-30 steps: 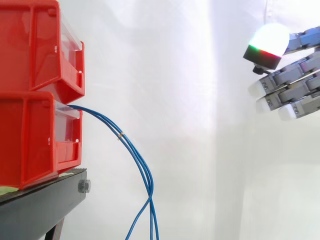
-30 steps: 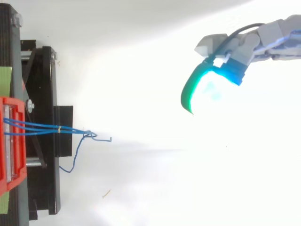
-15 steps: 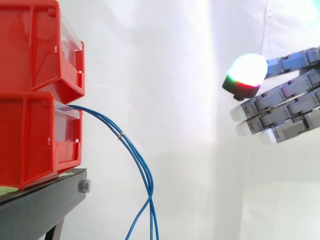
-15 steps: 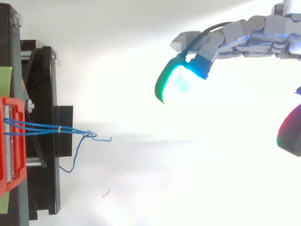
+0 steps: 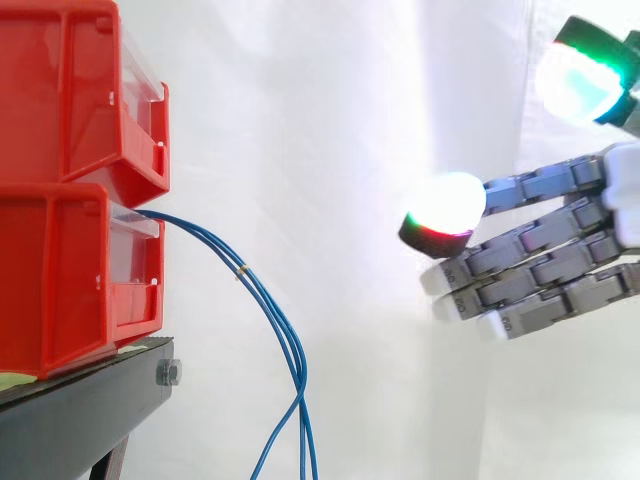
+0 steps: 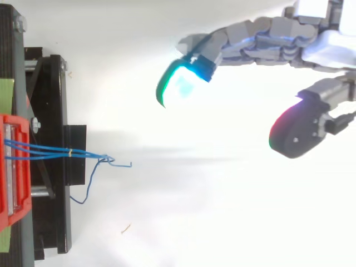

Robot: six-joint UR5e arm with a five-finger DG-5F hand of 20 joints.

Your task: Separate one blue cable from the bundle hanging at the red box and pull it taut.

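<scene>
Grey fingers [image 5: 560, 262] stick out straight from the hand [image 6: 261, 41], and the thumb [image 6: 295, 132] is held well away from them. So the hand is wide open and has nothing in it. One fingertip [image 5: 447, 205] glows white with a red and green edge. In the top view that same tip looks green and blue.

The hand is in the air in front of the white curtain [image 5: 330, 110]. It points toward the blue cables [image 5: 276, 312], but it is well apart from them. There is only bare curtain between the fingertips and the cables.

The blue cables come out of the front of the lower red box [image 5: 60, 275]. They bend down and hang loose past the edge of the black stand [image 5: 85, 405]. A small yellow band [image 5: 241, 271] holds them together close to the box. Another red box [image 5: 70, 90] sits on top of the lower one.

I think the job has hardly begun. No cable has been picked out of the bundle, and none is pulled tight. All of them hang soft and curved. What is left is nearly everything. The hand has to get across to the cables, catch just one between thumb and fingers, and pull it away from the box until it is straight. Picking only one may be tricky, because they hang so close together.
</scene>
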